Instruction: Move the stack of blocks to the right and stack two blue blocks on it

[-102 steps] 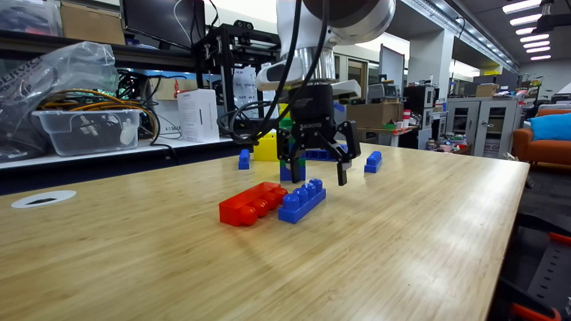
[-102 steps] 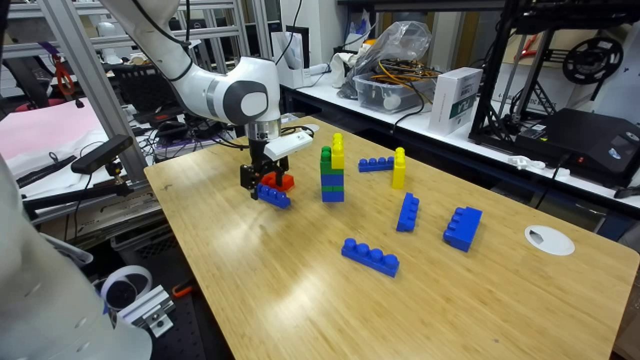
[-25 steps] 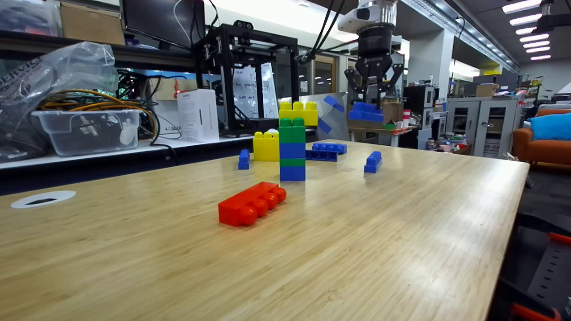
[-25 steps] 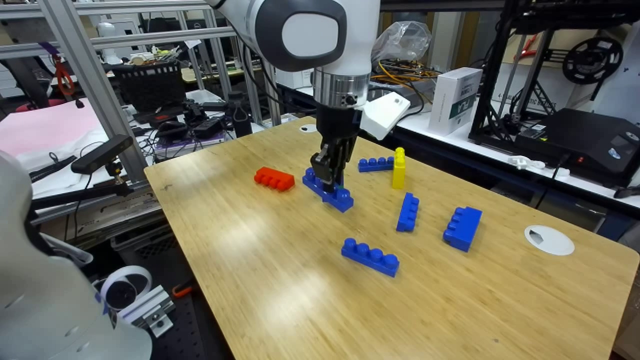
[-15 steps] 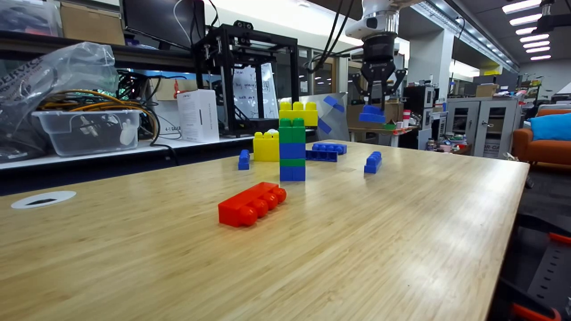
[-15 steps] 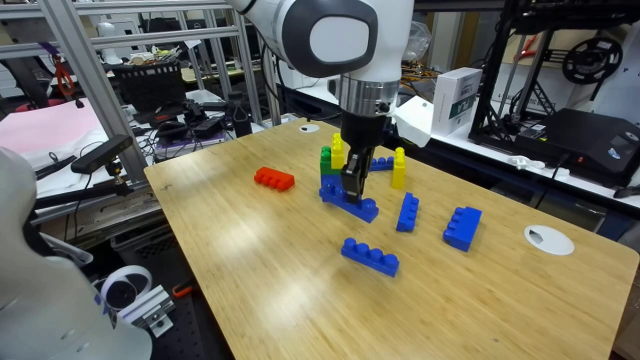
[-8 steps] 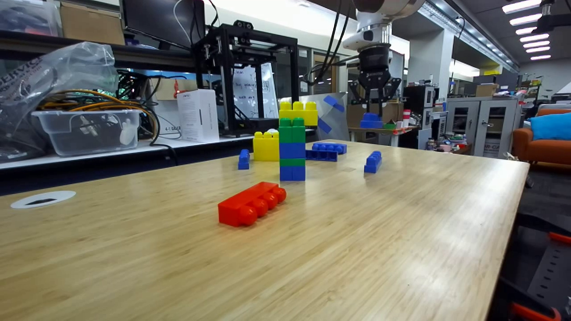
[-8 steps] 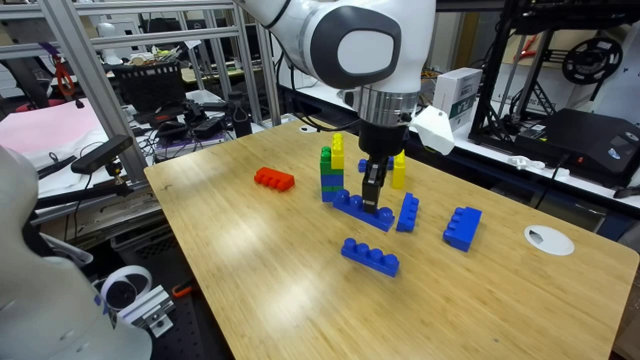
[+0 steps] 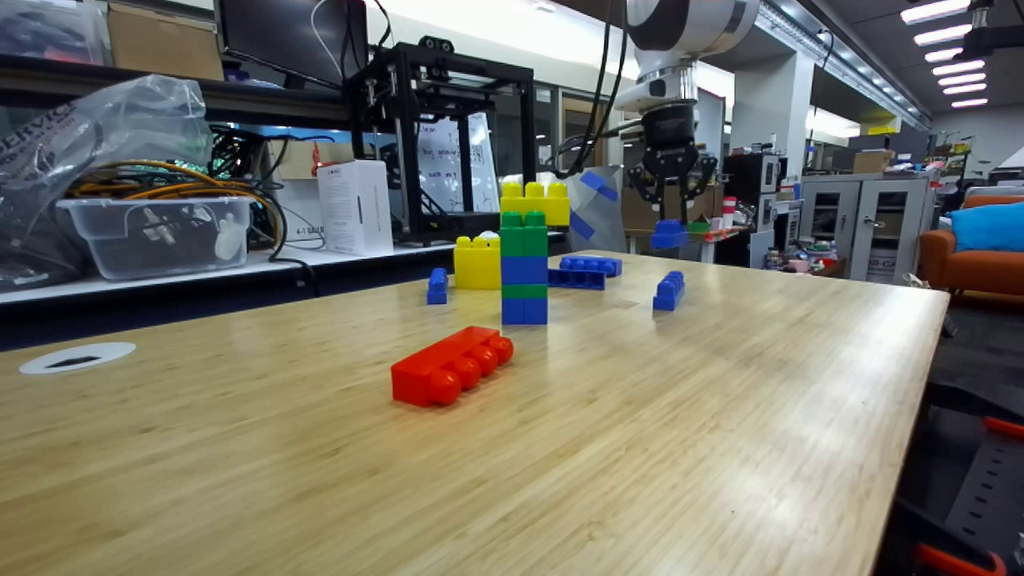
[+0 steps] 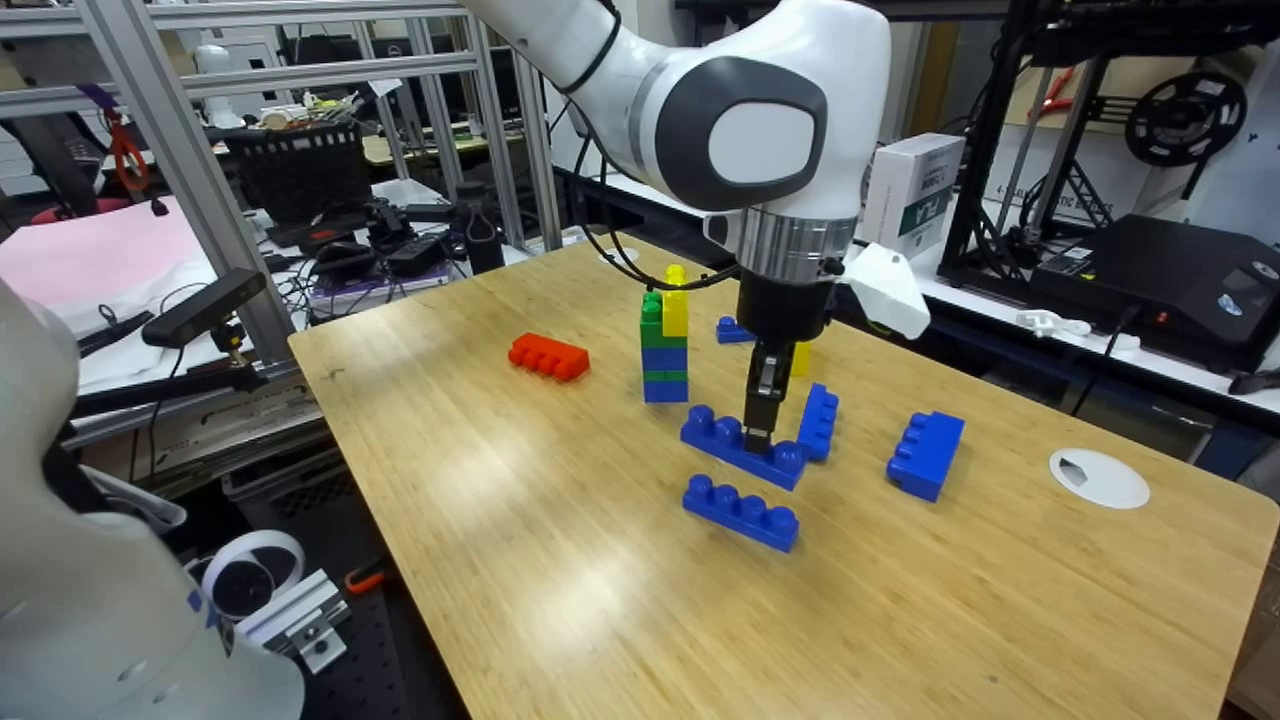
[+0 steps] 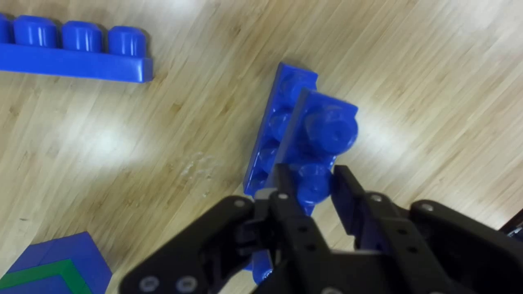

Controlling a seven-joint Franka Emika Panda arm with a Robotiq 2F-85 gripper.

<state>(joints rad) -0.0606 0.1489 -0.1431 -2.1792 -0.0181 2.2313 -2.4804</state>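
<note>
I can see a long blue block (image 10: 735,456) held up above the tabletop (image 9: 640,448) by the tool (image 11: 312,172), whose fingers (image 11: 347,196) are drawn in narrow on it; from the wrist, one of its studs sits squarely between them. A second blue block (image 10: 740,520) lies studs-up on the tabletop below the tool, with a gap between the two blocks. The stack of blocks (image 9: 525,270) stands upright to the left of the tool in both exterior views, well apart from it: blue at the bottom, a thin green layer, blue again, green, then yellow on top, with green studs bare beside the yellow. In an exterior view a blue brick (image 10: 820,424) lies just right of the tool's tip, and a thicker blue brick (image 10: 930,457) rests farther right. Behind the tool, partly hidden by it, is a lone yellow brick (image 10: 802,360), and part of another blue brick (image 10: 735,334) shows there too. The red brick (image 10: 549,357) lies well off to the tool's left, past the stack.
</note>
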